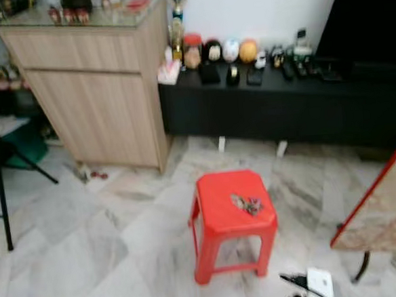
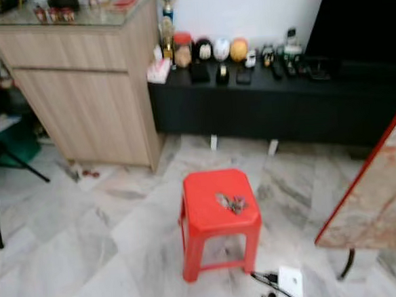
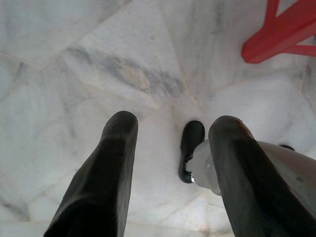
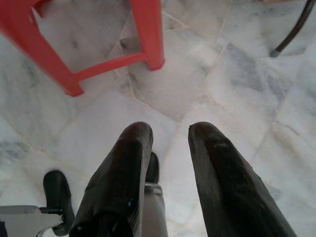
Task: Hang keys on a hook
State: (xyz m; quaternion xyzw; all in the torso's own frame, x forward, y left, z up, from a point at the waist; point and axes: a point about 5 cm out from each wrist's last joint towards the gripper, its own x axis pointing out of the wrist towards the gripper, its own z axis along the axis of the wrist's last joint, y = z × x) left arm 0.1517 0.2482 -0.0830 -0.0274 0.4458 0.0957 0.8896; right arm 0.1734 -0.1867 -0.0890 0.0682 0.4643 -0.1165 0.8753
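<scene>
One keys (image 1: 247, 203) bunch, seemingly, atop red stool (image 1: 220, 215)

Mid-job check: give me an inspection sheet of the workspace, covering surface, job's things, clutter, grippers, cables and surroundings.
Surface: red stool on a marble floor.
Job's things: keys lying on the stool top; hook: nothing seen.
Clutter: small items along the low black cabinet; bits on the floor by the wooden cabinet.
Grippers: left gripper open, hanging over the floor; right gripper open, hanging over the floor near the stool legs.
Cables: black cable on the right gripper.
Surroundings: red-edged table to the right; black stand legs to the left.
</scene>
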